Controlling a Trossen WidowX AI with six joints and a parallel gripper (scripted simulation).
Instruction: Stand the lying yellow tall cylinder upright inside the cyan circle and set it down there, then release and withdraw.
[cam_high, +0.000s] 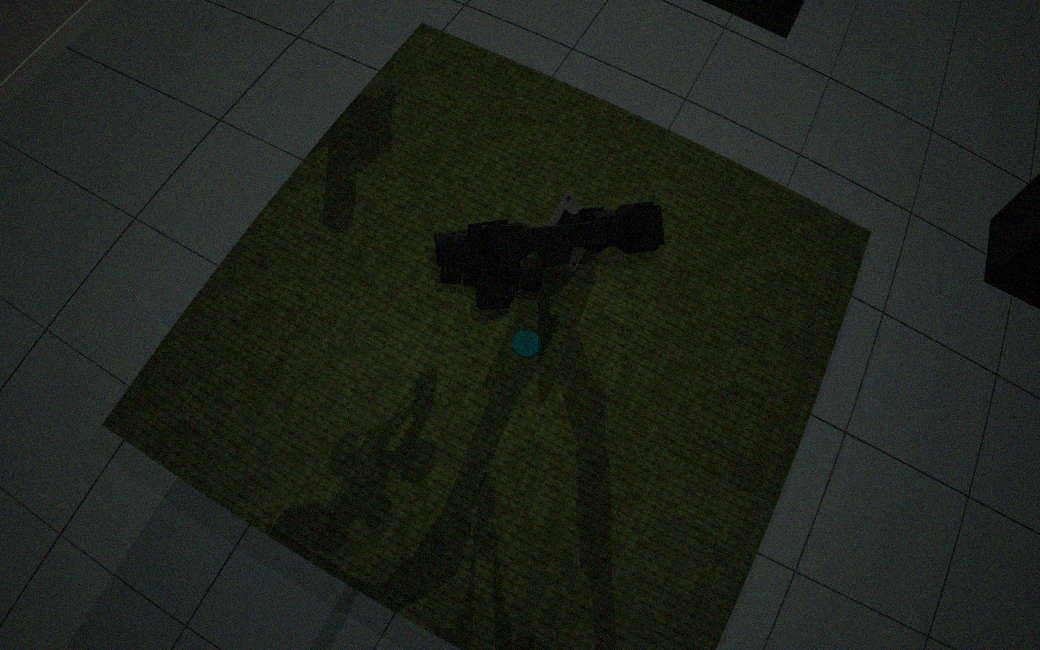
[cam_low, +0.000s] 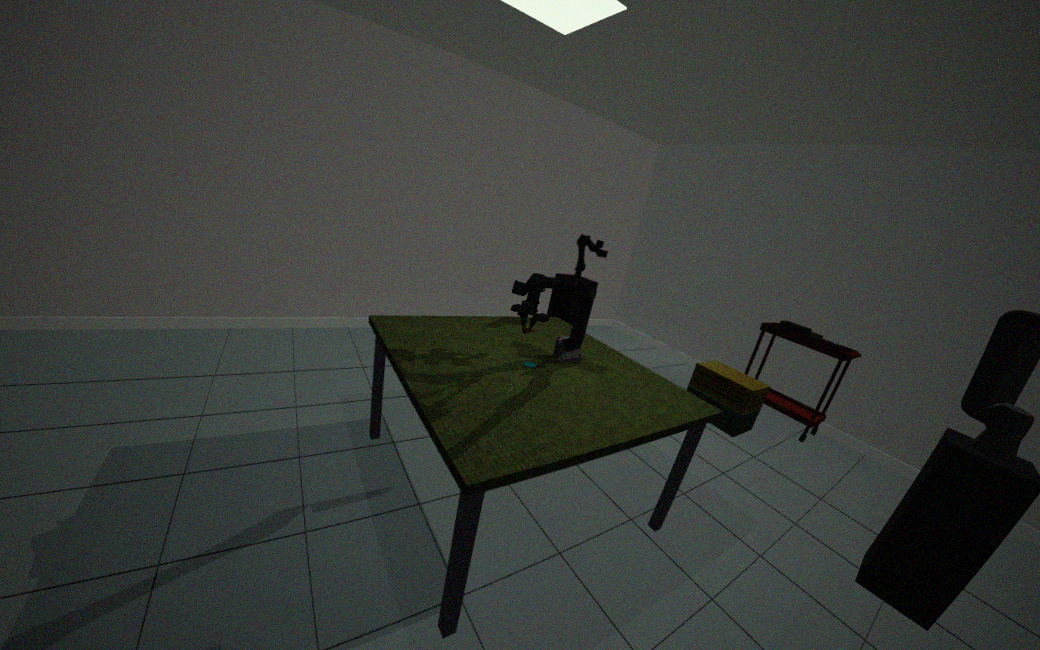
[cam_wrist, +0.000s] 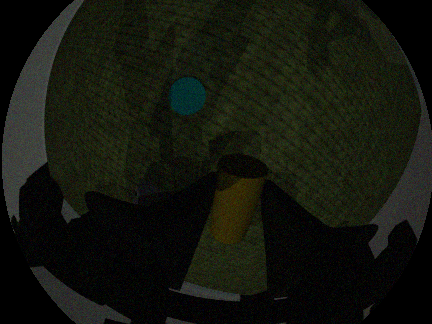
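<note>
The yellow tall cylinder (cam_wrist: 232, 215) is between the fingertips of my gripper (cam_wrist: 240, 181) (cam_low: 527, 330), which is shut on it. In the wrist view one dark round end faces the camera and the yellow side runs down and away between the fingers. Its exact tilt is hard to tell. In the exterior view the gripper points down, above the table and behind the circle. The cyan circle (cam_high: 526, 343) (cam_low: 529, 364) (cam_wrist: 188, 96) lies flat on the table, up and left of the cylinder in the wrist view. The cylinder cannot be made out in either the top or the exterior view.
The green table (cam_high: 690, 383) (cam_low: 613, 413) carries the arm's base (cam_low: 567, 352), close to the circle. Dark arm shadows cross the table around the circle. A yellow-topped box (cam_low: 728, 383) and a red shelf (cam_low: 812, 344) stand beyond the table's right edge.
</note>
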